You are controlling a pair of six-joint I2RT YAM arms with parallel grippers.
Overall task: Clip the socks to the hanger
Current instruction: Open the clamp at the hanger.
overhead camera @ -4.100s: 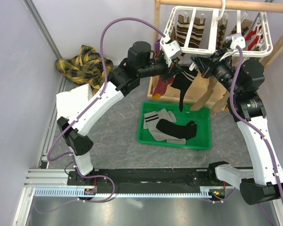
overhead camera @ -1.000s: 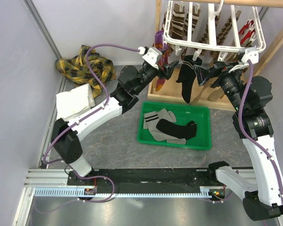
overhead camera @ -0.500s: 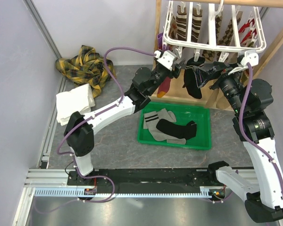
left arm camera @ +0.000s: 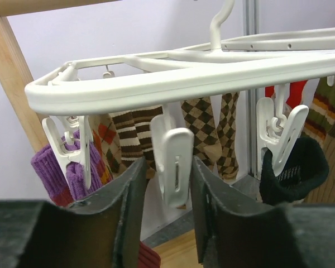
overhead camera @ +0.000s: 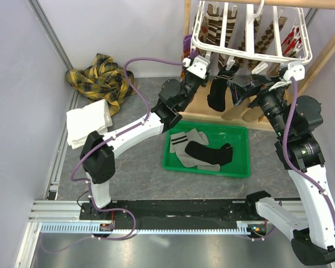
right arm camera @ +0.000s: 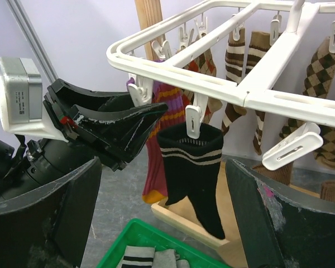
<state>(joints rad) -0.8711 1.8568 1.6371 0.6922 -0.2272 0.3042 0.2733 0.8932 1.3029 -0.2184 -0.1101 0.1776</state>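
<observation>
The white hanger (overhead camera: 251,53) hangs from a wooden bar, carrying several clipped socks. My left gripper (left arm camera: 168,164) is raised under its front rail, jaws narrowed around a bare white clip (left arm camera: 173,159); the right finger touches it and a sliver of gap shows on the left. In that view a purple sock (left arm camera: 58,170) hangs to the left and a black sock (left arm camera: 293,167) to the right. My right gripper (right arm camera: 162,223) stands wide open and empty, facing the black sock (right arm camera: 198,173), which hangs from its clip, apart from both fingers. From above, the left gripper (overhead camera: 206,73) and right gripper (overhead camera: 241,89) flank that sock (overhead camera: 218,92).
A green tray (overhead camera: 243,167) below the hanger holds a grey banded sock (overhead camera: 184,142) and a black sock (overhead camera: 209,153). The wooden frame (overhead camera: 186,33) rises behind the left gripper. A yellow plaid cloth (overhead camera: 100,78) and a folded white towel (overhead camera: 89,120) lie at the left.
My left gripper has moved forward to the hanger's front rail, and its jaws have narrowed around a bare clip. The black sock hangs free from its clip. The right gripper barely moved.
</observation>
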